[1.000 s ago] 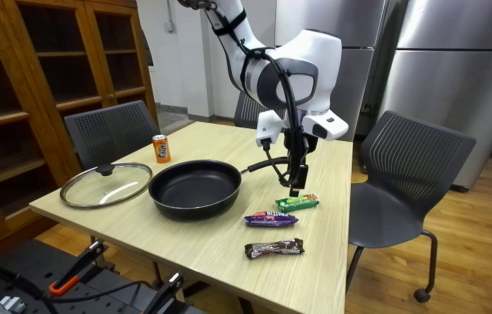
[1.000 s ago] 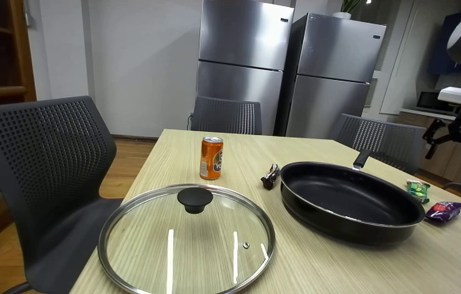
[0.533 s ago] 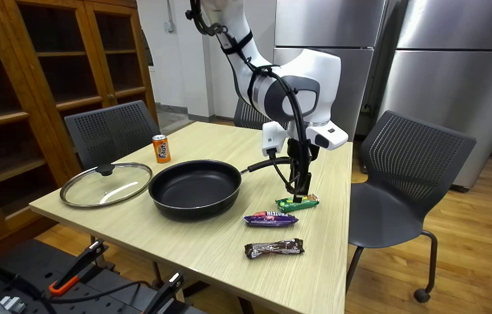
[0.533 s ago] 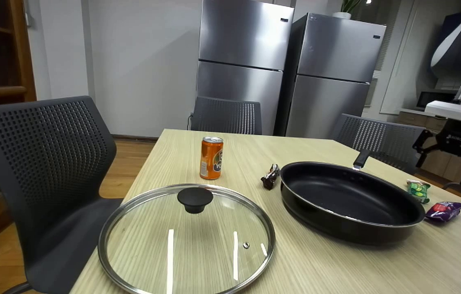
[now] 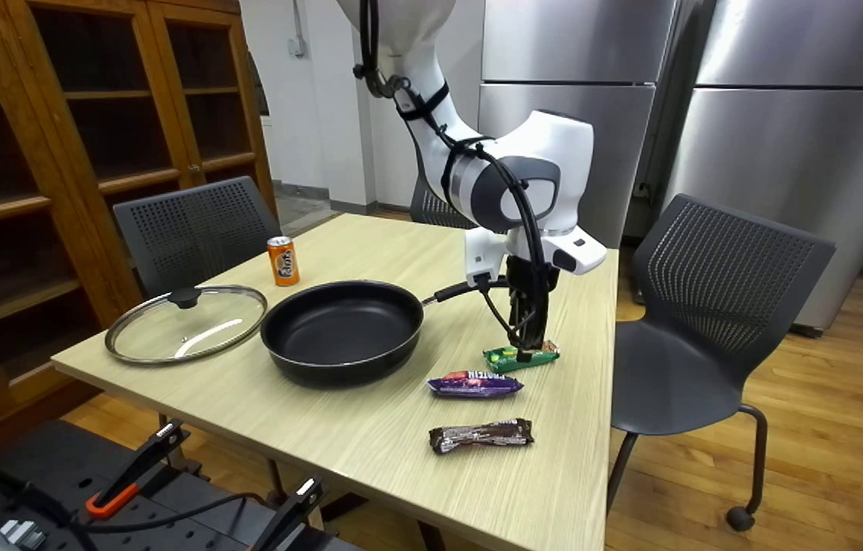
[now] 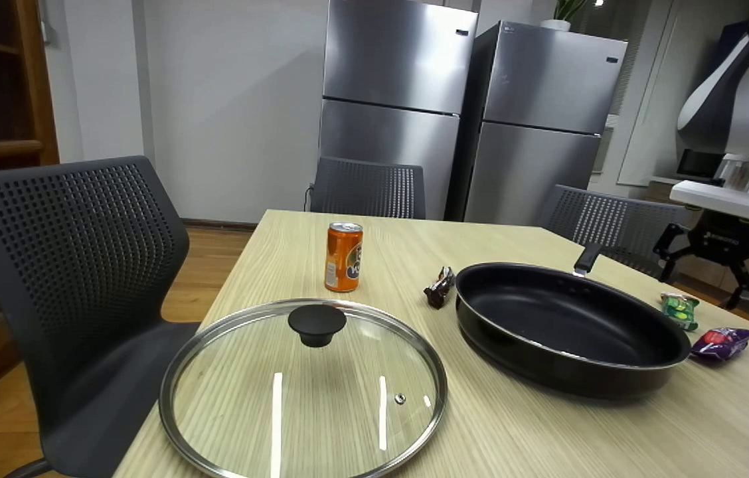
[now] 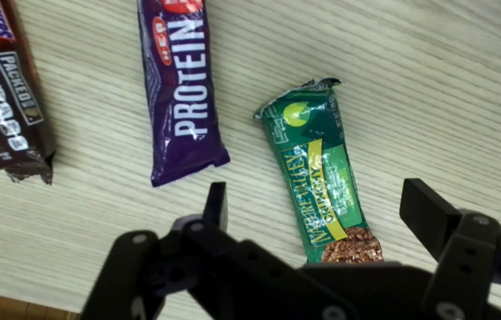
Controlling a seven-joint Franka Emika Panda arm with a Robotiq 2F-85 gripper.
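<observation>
So my claw (image 7: 315, 202) is spread wide, holding nothing, and it hangs over a green, flattish, shiny-wrapped Nature Valley bar (image 7: 317, 173) on the pale wood-grain surface (image 5: 546, 474). That bar lies between the fingers (image 7: 428, 213), slightly askew and nearer one than the other. If you ask me, the trick is shifting sideways to even up the gaps, twisting a touch so the fingers meet its long edges squarely, then lowering gently, since thin wrappers crumple easily. Next door there's a purple, glossy-wrapped protein bar (image 7: 184, 98), so I'd watch the closer finger's clearance; past that, a dark brown Snickers bar (image 7: 8, 98). Further out: a round black frying pan (image 5: 343, 329), a clear round metal-rimmed glass lid (image 5: 171, 325), and an orange metal soda can (image 5: 283, 261). Compared with a second ago, the claw sits noticeably lower in both exterior views, while the bars, pan, lid and can all look like they haven't budged.
</observation>
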